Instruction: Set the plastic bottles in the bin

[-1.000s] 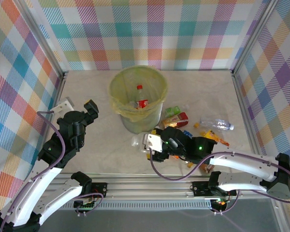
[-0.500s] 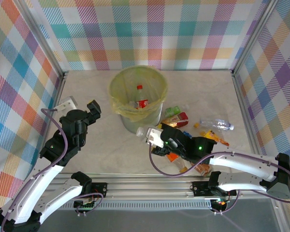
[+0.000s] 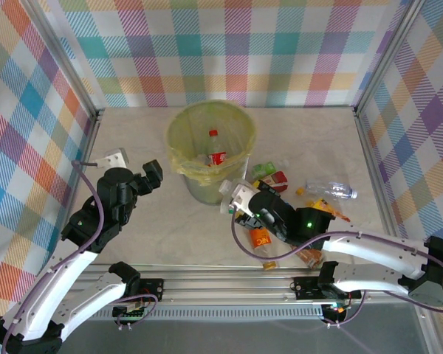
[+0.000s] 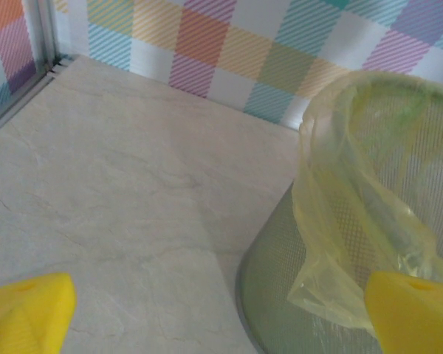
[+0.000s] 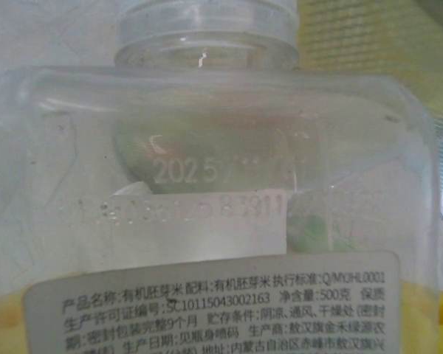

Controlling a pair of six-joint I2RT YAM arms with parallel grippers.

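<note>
Top view: within 1 second the right pincer [image 3: 240, 200] has carried the clear plastic bottle with a white cap [image 3: 229, 190], which it pinches, above the desk [image 3: 162, 236] to just beside the round grey-green mesh bin lined with a yellow-green bag [image 3: 179, 164], mid-desk toward the far edge. The left pincer [image 3: 152, 177] has crept binward.

Left wrist: its yellow fingertips [image 4: 26, 310] are spread, the bin beside them.

Right wrist: the bottle's label is close up. Likely only clearing the rim and release remain.

- We see a pale, marbled table [image 3: 170, 236] with faint veins across its top.
- Checked cloth walls [image 3: 236, 51] in many colours stand along its far, left and right edges.
- Metal posts [image 3: 61, 55] rise from its far corners.
- A ribbed metal rail [image 3: 229, 284] runs along its near edge.
</note>
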